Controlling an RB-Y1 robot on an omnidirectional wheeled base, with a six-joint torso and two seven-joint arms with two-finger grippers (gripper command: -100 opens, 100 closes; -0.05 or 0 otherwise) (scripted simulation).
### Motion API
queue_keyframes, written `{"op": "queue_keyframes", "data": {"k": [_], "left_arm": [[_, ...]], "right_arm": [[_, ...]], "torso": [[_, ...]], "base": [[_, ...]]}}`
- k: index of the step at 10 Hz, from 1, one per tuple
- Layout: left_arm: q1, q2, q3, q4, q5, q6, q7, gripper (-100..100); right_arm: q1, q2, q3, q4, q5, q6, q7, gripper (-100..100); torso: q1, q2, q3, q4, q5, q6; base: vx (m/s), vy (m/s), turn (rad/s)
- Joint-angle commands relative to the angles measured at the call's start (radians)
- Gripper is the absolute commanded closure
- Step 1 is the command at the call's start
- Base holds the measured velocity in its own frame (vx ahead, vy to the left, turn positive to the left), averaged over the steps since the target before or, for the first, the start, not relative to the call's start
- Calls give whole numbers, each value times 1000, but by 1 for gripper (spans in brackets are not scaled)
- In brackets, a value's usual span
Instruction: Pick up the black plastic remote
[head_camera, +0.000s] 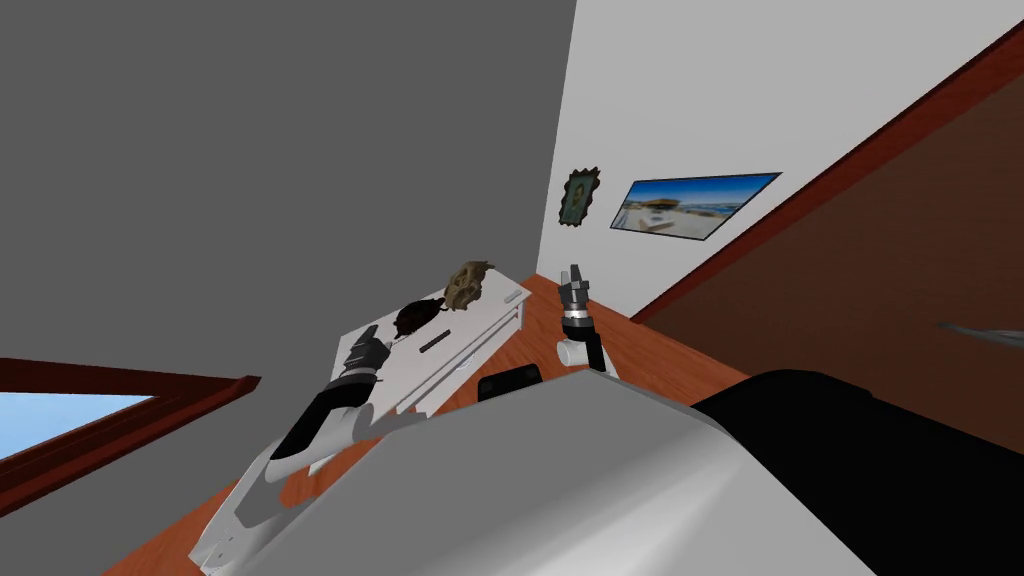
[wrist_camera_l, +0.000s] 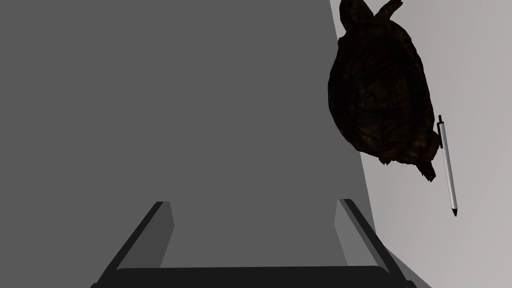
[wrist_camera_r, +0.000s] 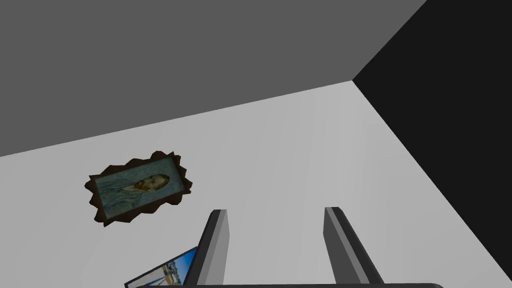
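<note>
Locates the black remote (head_camera: 437, 343) on the white cabinet top (head_camera: 480, 315), near the left gripper (head_camera: 382, 338) and to its right. Reads the long axis as roughly along the cabinet's length. Records left fingers (wrist_camera_l: 167, 230) spread and empty, aimed at the grey wall (wrist_camera_l: 200, 100) beside the dark turtle (wrist_camera_l: 380, 90) and pen (wrist_camera_l: 448, 167). Records right gripper (head_camera: 575, 275) raised, well apart, blades likewise parted. Judges left arm nearer; calls for swinging rightward and down, jaws across the remote's width.

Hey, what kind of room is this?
Probably a room in a home: a framed portrait and a beach picture hang on the wall, and a turtle ornament sits on a white cabinet.
</note>
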Motion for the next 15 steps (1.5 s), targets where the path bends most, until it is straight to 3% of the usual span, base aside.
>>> {"op": "queue_keyframes", "data": {"k": [1,2,5,6,7,8,9,12,13,14,15], "left_arm": [[-10,17,14,24,16,50,4,-100],[-10,17,14,24,16,56,4,-100],[-9,58,57,113,72,149,12,-100],[-9,58,57,113,72,169,12,-100],[-7,76,78,147,103,216,15,-100],[-7,76,78,160,103,225,15,-100],[-5,93,99,206,135,259,19,-100],[-3,109,120,257,168,335,22,-100],[1,122,141,294,201,369,25,-100],[1,122,141,306,201,388,25,-100],[4,134,161,348,236,415,28,-100]], "right_arm": [[0,0,0,0,0,0,0,0],[0,0,0,0,0,0,0,0],[0,0,0,0,0,0,0,0],[0,0,0,0,0,0,0,0],[0,0,0,0,0,0,0,0],[0,0,0,0,0,0,0,0],[0,0,0,0,0,0,0,0],[0,0,0,0,0,0,0,0],[0,0,0,0,0,0,0,0],[0,0,0,0,0,0,0,0],[1,0,0,0,0,0,0,0]], "torso": [[0,0,0,0,0,0],[0,-1,0,0,0,-1],[-2,-3,-1,0,0,0],[-1,-2,-1,0,0,0],[0,-2,-1,0,0,-1],[0,-2,-1,0,0,0],[0,-2,-1,0,0,-1],[-2,-4,-2,-1,0,-1],[-1,-4,-2,-1,0,-1],[-1,-4,-2,-1,0,0],[-1,-4,-2,-1,0,-2]], "base": [[-57,49,-173],[-22,22,29],[-39,32,-264],[-41,51,-178],[-44,55,-345],[-39,41,-164],[-33,25,-290],[-21,27,-213],[-25,25,-397],[-13,30,-172],[-3,24,-265]]}}
